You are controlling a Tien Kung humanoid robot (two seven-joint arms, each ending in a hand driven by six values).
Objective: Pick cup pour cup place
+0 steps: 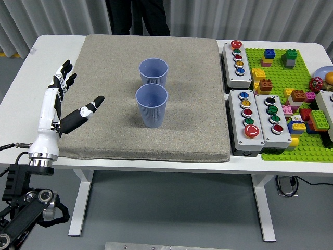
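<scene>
Two blue ribbed cups stand upright on the grey mat point(104, 125). The near cup point(151, 105) sits at the mat's middle; the far cup point(153, 72) is just behind it, almost touching. My left hand point(70, 99) hovers over the mat's left edge, fingers spread and thumb pointing toward the near cup, holding nothing. It is well to the left of both cups. The right arm does not show.
Three grey button boxes point(237, 58) point(246, 120) point(274, 123) lie right of the mat. A green baseplate point(291, 78) with several toy bricks fills the table's right end. A person in dark trousers point(138, 15) stands at the far side.
</scene>
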